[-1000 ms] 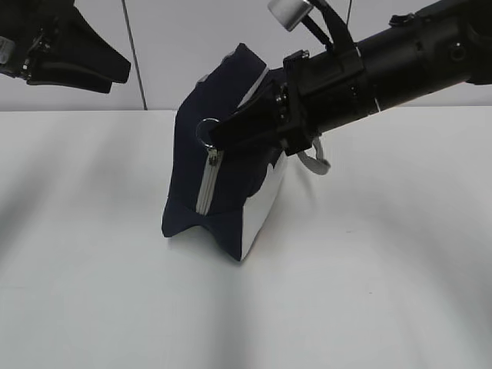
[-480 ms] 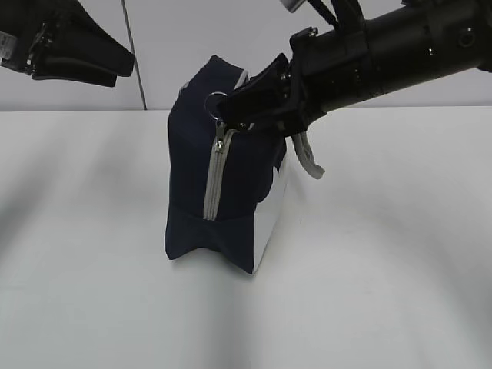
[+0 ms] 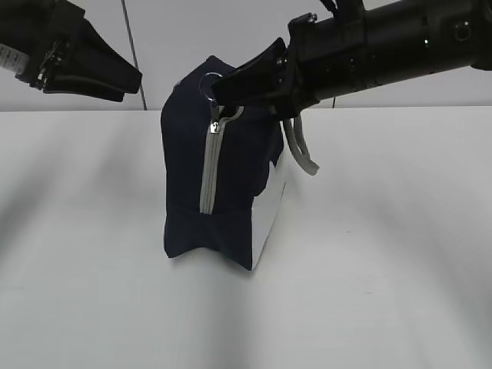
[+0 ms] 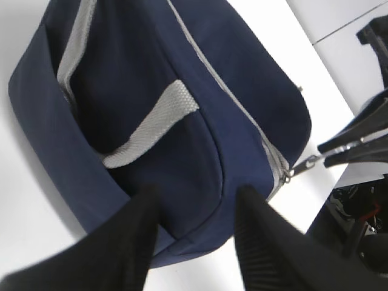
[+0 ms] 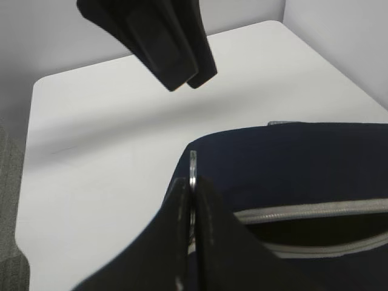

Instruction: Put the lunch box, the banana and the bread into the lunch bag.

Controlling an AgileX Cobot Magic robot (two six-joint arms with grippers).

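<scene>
The dark navy lunch bag (image 3: 231, 192) stands on the white table, its grey zipper (image 3: 209, 173) running down the near end. My right gripper (image 3: 219, 88) is shut on the zipper's ring pull (image 5: 193, 167) at the bag's top corner. The zipper is closed on the end and partly open along the top (image 5: 315, 227). My left gripper (image 3: 127, 77) hangs open and empty above and left of the bag. In the left wrist view its fingers (image 4: 139, 242) frame the bag's end (image 4: 182, 121) and a grey strap handle (image 4: 151, 127). Lunch box, banana and bread are out of view.
A grey strap handle (image 3: 304, 154) hangs off the bag's right side. The white table (image 3: 384, 269) spreads around the bag. A grey wall with a dark vertical seam (image 3: 132, 54) stands behind.
My right gripper has pulled the ring pull up, running the zipper up the bag's end. The bag went from leaning to upright. My left gripper drifted slightly right.
</scene>
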